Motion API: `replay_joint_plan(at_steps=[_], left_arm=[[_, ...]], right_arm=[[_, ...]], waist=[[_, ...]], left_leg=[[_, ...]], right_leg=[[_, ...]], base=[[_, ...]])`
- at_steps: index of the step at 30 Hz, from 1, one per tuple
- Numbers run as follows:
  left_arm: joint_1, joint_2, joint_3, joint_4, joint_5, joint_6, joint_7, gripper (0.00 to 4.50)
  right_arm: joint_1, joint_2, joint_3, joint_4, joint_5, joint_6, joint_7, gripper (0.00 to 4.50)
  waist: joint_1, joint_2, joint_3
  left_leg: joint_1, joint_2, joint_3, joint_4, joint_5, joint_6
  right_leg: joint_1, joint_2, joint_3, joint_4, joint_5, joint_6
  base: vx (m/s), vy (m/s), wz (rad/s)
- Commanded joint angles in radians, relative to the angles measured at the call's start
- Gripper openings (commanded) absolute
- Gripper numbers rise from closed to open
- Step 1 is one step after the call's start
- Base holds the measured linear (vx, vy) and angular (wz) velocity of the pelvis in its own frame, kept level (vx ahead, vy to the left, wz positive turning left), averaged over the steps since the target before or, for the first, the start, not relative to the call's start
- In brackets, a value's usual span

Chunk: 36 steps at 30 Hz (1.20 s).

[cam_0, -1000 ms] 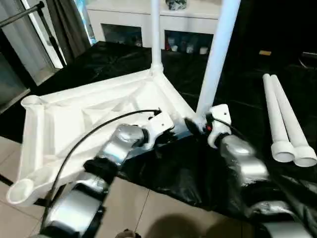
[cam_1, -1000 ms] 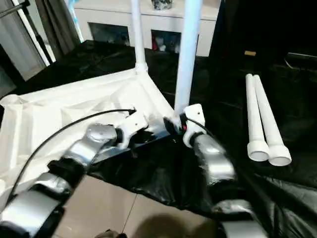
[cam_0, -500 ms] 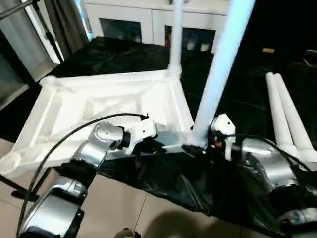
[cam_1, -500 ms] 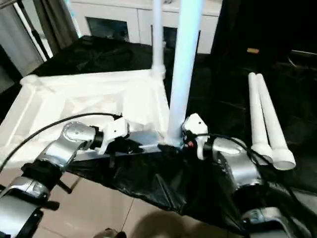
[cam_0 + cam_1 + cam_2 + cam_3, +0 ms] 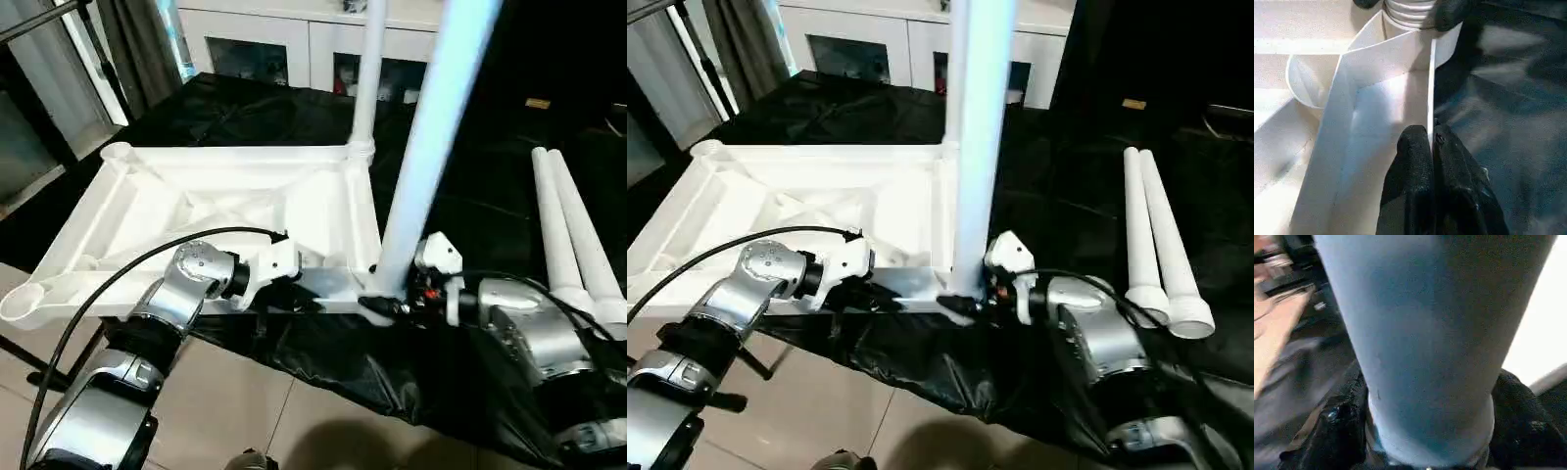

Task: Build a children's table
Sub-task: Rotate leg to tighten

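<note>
Left eye view gives us the white plastic rectangular tabletop [image 5: 196, 211] lying ribbed underside up on black sheeting [image 5: 323, 352], two white tubular legs standing in its sockets. Our left gripper [image 5: 1430, 144] pinches the thin edge wall of the tabletop, fingers pressed together on it. Our right gripper [image 5: 382, 305] has its fingers on either side of the nearer upright leg [image 5: 426, 147] at its base. Two more white legs [image 5: 573, 240] lie side by side, close together.

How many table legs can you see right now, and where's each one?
4. Near standing leg at the tabletop's near corner, right gripper around its base. Far standing leg in the far corner. Two loose legs lie side by side at right.
</note>
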Motion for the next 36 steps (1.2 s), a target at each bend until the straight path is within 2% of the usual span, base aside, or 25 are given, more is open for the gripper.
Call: replay_joint_plan(at_steps=[1,2,3,4,6,7,9,10,12,13,14,18,23,27,30,33,35,36], left_arm=[[-0.015,-0.028,0.009,0.027,0.023,0.025,0.109,0.00],[-0.025,-0.046,0.012,0.042,0.033,0.030,0.155,0.00],[-0.051,-0.100,0.024,0.083,0.046,0.051,0.262,0.00],[-0.065,-0.128,0.025,0.103,0.055,0.058,0.315,0.00],[-0.076,-0.153,0.024,0.117,0.063,0.067,0.357,0.00],[-0.084,-0.176,0.022,0.124,0.068,0.076,0.387,0.00],[-0.097,-0.226,0.016,0.128,0.074,0.096,0.439,0.00],[-0.099,-0.237,0.011,0.128,0.077,0.094,0.447,0.00],[-0.100,-0.248,0.004,0.130,0.082,0.085,0.454,0.00],[-0.100,-0.248,0.004,0.130,0.082,0.085,0.454,0.00],[-0.100,-0.254,0.002,0.132,0.085,0.078,0.452,0.00],[-0.092,-0.245,-0.008,0.133,0.095,0.037,0.420,0.00],[-0.059,-0.196,-0.015,0.096,0.090,0.016,0.345,0.00],[-0.040,-0.159,-0.015,0.075,0.083,0.005,0.295,0.00],[-0.021,-0.123,-0.013,0.051,0.064,-0.019,0.226,0.00],[-0.001,-0.086,-0.008,0.012,0.031,-0.023,0.136,0.00],[0.003,-0.079,-0.006,0.003,0.024,-0.019,0.118,0.00],[0.007,-0.061,-0.004,-0.009,0.013,-0.019,0.081,0.00]], right_arm=[[-0.003,0.044,0.033,0.027,-0.025,-0.012,-0.064,2.72],[-0.012,0.068,0.020,0.056,-0.045,-0.019,-0.139,2.72],[-0.034,0.130,-0.016,0.119,-0.070,-0.014,-0.312,2.72],[-0.047,0.164,-0.033,0.149,-0.078,-0.011,-0.397,2.71],[-0.059,0.193,-0.046,0.175,-0.085,-0.006,-0.472,2.71],[-0.072,0.220,-0.056,0.197,-0.090,0.000,-0.533,2.71],[-0.102,0.275,-0.073,0.239,-0.095,-0.002,-0.643,2.71],[-0.109,0.288,-0.077,0.247,-0.094,-0.006,-0.663,2.71],[-0.115,0.298,-0.078,0.257,-0.105,-0.029,-0.685,2.71],[-0.115,0.298,-0.078,0.257,-0.105,-0.029,-0.685,2.71],[-0.119,0.304,-0.087,0.265,-0.101,-0.042,-0.685,3.26],[-0.123,0.298,-0.115,0.276,-0.073,-0.071,-0.629,3.58],[-0.103,0.228,-0.090,0.254,-0.087,-0.124,-0.547,4.04],[-0.098,0.184,-0.096,0.252,-0.086,-0.152,-0.494,4.04],[-0.097,0.146,-0.108,0.238,-0.065,-0.166,-0.400,4.04],[-0.082,0.101,-0.085,0.196,-0.036,-0.161,-0.257,4.04],[-0.077,0.091,-0.076,0.185,-0.027,-0.156,-0.223,4.04],[-0.061,0.064,-0.052,0.148,-0.010,-0.134,-0.137,4.04]], waist=[[-0.001,-0.009,-0.061],[-0.001,-0.009,-0.061],[-0.007,-0.009,-0.059],[-0.010,-0.003,-0.056],[-0.016,-0.008,-0.056],[-0.015,-0.006,-0.056],[-0.018,-0.002,-0.056],[-0.016,-0.004,-0.058],[-0.013,-0.003,-0.058],[-0.012,-0.005,-0.059],[-0.012,-0.005,-0.059],[-0.012,-0.004,-0.063],[-0.011,-0.003,-0.063],[-0.013,-0.004,-0.068],[-0.010,-0.004,-0.069],[-0.006,0.000,-0.070],[-0.006,0.000,-0.070],[-0.006,-0.001,-0.070]], left_leg=[[0.020,0.032,-0.006,-0.068,-0.227,0.028],[0.020,0.032,-0.006,-0.068,-0.227,0.028],[0.021,0.031,-0.007,-0.072,-0.249,0.009],[0.027,0.030,-0.009,-0.075,-0.282,-0.006],[0.028,0.028,-0.012,-0.078,-0.298,-0.022],[0.027,0.029,-0.011,-0.079,-0.302,-0.016],[0.028,0.029,-0.011,-0.079,-0.307,-0.017],[0.026,0.028,-0.013,-0.080,-0.305,-0.015],[0.025,0.028,-0.011,-0.078,-0.300,-0.005],[0.023,0.027,-0.011,-0.078,-0.289,-0.001],[0.023,0.027,-0.011,-0.078,-0.289,-0.001],[0.017,0.028,-0.011,-0.076,-0.257,0.021],[0.014,0.028,-0.011,-0.074,-0.241,0.033],[0.011,0.028,-0.008,-0.067,-0.187,0.057],[0.010,0.028,-0.007,-0.062,-0.176,0.076],[0.009,0.033,-0.005,-0.060,-0.160,0.093],[0.010,0.034,-0.005,-0.060,-0.160,0.097],[0.010,0.033,-0.004,-0.059,-0.166,0.101]], right_leg=[[0.045,-0.063,0.030,-0.073,-0.143,-0.254],[0.045,-0.063,0.030,-0.073,-0.143,-0.254],[0.043,-0.065,0.031,-0.079,-0.202,-0.237],[0.038,-0.065,0.031,-0.085,-0.259,-0.227],[0.040,-0.066,0.030,-0.090,-0.304,-0.207],[0.038,-0.066,0.033,-0.094,-0.306,-0.196],[0.035,-0.065,0.033,-0.093,-0.291,-0.198],[0.039,-0.065,0.032,-0.094,-0.288,-0.192],[0.038,-0.065,0.033,-0.095,-0.273,-0.186],[0.040,-0.064,0.032,-0.092,-0.254,-0.186],[0.040,-0.064,0.032,-0.092,-0.254,-0.186],[0.046,-0.065,0.030,-0.086,-0.192,-0.198],[0.049,-0.067,0.029,-0.084,-0.173,-0.205],[0.051,-0.064,0.027,-0.075,-0.084,-0.228],[0.055,-0.064,0.025,-0.071,-0.053,-0.246],[0.054,-0.063,0.023,-0.065,-0.021,-0.261],[0.054,-0.061,0.022,-0.062,-0.014,-0.266],[0.055,-0.060,0.021,-0.063,-0.015,-0.269]], base=[[0.000,0.000,0.00],[0.000,0.000,0.00],[0.000,0.000,0.00],[0.000,0.000,0.00],[0.000,0.000,0.00],[0.000,0.000,0.00],[0.000,0.000,0.00],[0.000,0.000,0.00],[0.000,0.000,0.00],[0.000,0.000,0.00],[0.000,0.000,0.00],[0.000,0.000,0.00],[0.000,0.000,0.00],[0.000,0.000,0.00],[0.000,0.000,0.00],[0.000,0.000,0.00],[0.000,0.000,0.00],[0.000,0.000,0.00]])
